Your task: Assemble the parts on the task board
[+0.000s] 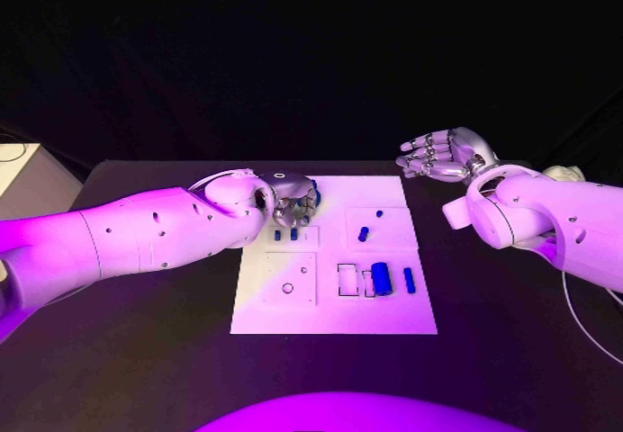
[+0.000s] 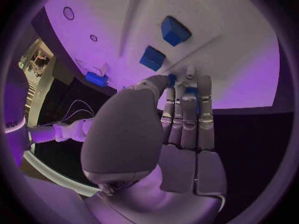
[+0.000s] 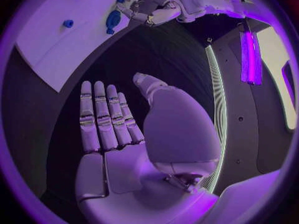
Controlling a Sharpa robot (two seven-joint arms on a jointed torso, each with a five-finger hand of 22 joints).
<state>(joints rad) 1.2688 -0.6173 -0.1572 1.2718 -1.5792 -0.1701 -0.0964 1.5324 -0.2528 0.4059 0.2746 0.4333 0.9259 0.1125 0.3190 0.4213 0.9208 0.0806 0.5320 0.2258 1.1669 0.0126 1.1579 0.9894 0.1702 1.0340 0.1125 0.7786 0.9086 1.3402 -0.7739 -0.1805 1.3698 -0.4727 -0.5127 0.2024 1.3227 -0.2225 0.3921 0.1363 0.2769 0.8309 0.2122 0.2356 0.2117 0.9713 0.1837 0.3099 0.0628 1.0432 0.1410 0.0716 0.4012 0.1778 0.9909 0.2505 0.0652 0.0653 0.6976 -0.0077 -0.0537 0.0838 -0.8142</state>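
Note:
The white task board (image 1: pixel 335 310) lies in the middle of the black table. My left hand (image 1: pixel 293 200) hovers over its far left corner and pinches a small blue part (image 2: pixel 194 95) between thumb and fingers; most of that part is hidden. Just in front of the fingers, two short blue parts (image 1: pixel 276 235) (image 1: pixel 293 234) stand in the board, also seen as blue part (image 2: pixel 175 30) and blue part (image 2: pixel 152 57). A thick blue part (image 1: pixel 382 277) and a slim blue part (image 1: pixel 409 280) lie at the board's right. My right hand (image 1: pixel 446 153) is raised beyond the board's far right corner, fingers apart, palm (image 3: pixel 124 164) empty.
Two smaller blue parts (image 1: pixel 364 233) (image 1: pixel 379 213) sit in the board's far right section. Round holes (image 1: pixel 287 288) and rectangular slots (image 1: pixel 348 279) mark its near half. A pale box (image 1: pixel 32 175) stands at the table's far left, and a thin cable (image 1: pixel 591 315) hangs at the right.

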